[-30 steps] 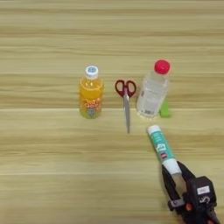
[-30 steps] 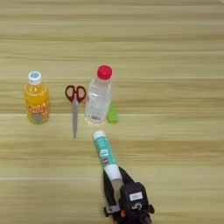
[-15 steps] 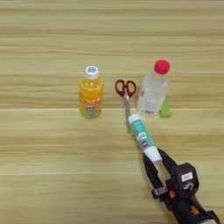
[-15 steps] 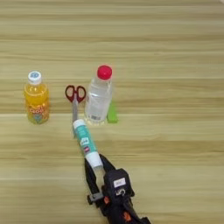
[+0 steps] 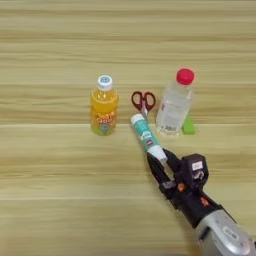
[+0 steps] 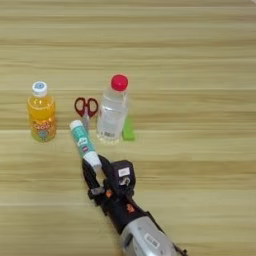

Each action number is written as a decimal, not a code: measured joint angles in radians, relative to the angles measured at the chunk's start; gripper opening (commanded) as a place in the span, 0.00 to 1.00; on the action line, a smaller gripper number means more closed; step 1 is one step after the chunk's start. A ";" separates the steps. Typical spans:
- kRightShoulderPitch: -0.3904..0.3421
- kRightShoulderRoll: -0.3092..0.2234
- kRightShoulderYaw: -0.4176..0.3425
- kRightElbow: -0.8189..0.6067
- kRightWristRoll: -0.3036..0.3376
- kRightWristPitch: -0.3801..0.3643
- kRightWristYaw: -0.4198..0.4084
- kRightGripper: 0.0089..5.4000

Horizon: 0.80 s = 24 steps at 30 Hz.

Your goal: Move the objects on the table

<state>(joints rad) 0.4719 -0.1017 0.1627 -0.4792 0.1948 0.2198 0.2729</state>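
Note:
My right gripper (image 5: 161, 160) is shut on the white end of the teal-and-white tube (image 5: 145, 136), which points up-left over the blades of the red-handled scissors (image 5: 143, 101). The orange juice bottle (image 5: 104, 106) with its white cap stands upright left of the tube. Right of the scissors stands the clear bottle (image 5: 173, 105) with a red cap, and the small green block (image 5: 189, 125) lies at its right foot. In the right eye view the tube (image 6: 82, 142) sits between the juice bottle (image 6: 41, 112) and the clear bottle (image 6: 113, 110). The silver forearm enters from the bottom right.
The light wood-grain table (image 5: 50, 190) fills both views. Bare planks stretch along the far side, the left side and the near left.
The gripper has carried the tube further left and away from me, from below the clear bottle to over the scissor blades. More of the forearm now shows.

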 measured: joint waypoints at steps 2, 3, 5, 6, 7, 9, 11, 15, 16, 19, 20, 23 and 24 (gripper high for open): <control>-0.030 0.004 -0.001 0.002 0.003 0.032 -0.006 0.32; -0.042 0.006 -0.001 0.003 0.004 0.035 -0.006 0.32; -0.075 0.012 0.001 0.012 0.003 0.055 -0.011 0.32; -0.082 0.015 0.002 0.017 0.003 0.057 -0.018 0.32; -0.089 0.019 0.002 0.022 0.003 0.060 -0.024 0.32; -0.109 0.020 0.001 0.042 0.002 0.079 -0.027 0.32; -0.130 0.022 -0.002 0.062 0.002 0.095 -0.029 0.32; -0.151 0.028 0.001 0.119 -0.008 0.095 -0.031 0.32; -0.152 0.029 0.003 0.133 -0.011 0.094 -0.030 0.32; -0.175 0.035 0.005 0.175 -0.025 0.076 -0.031 0.32; -0.184 0.038 0.006 0.186 -0.029 0.073 -0.031 0.32; -0.205 0.042 0.007 0.225 -0.043 0.053 -0.030 0.32; -0.212 0.042 0.007 0.233 -0.046 0.051 -0.030 0.32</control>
<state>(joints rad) 0.2601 -0.0596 0.1698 -0.2465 0.1491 0.2709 0.2427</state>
